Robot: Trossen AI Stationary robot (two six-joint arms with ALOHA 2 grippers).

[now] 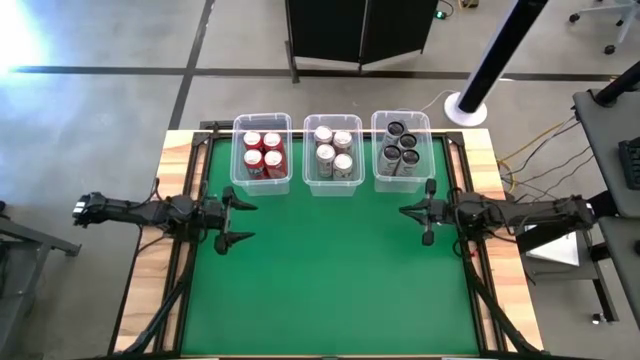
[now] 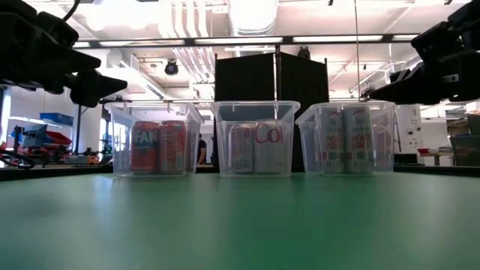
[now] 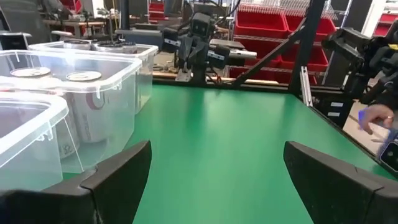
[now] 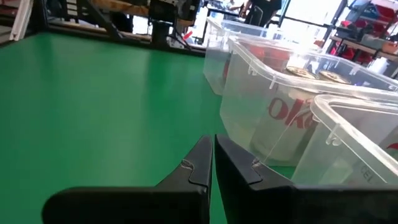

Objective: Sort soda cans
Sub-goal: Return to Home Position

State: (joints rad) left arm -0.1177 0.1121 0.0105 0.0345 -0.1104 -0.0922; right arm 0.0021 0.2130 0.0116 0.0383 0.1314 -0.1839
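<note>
A: Surface: green counter [image 1: 330,290] with wood edges, concrete floor all round. Three clear bins stand in a row at its far edge. State of the tools?

B: Left tool [image 1: 248,220] released, fingers spread wide with nothing between them. Right tool [image 1: 403,211] clenched on nothing, fingers pressed together. Each hovers near its own side edge, and they point at each other across bare green.

A: Cans?

B: All binned. Red cans [image 1: 253,141] are in the left bin [image 1: 237,150], just beyond the left tool toward the far edge. Silver cans [image 1: 323,134] are in the middle bin [image 1: 333,118], between the two tools and farther out. Dark cans [image 1: 397,129] are in the right bin [image 1: 400,114], just beyond the right tool. No can loose on the counter that I can see. Judgement: sorting done, arms parking.

A: Risks?

B: Each outer bin stands near its tool. A swing toward the far edge could clip a bin wall. The bins look light and would probably slide, and there is little margin behind them. The left tool's spread fingers reach wider, so it is the likelier to catch.

A: Room?

B: Plenty. The stretch between the tools and everything on their near side is open. Move there and keep off the bin row.
</note>
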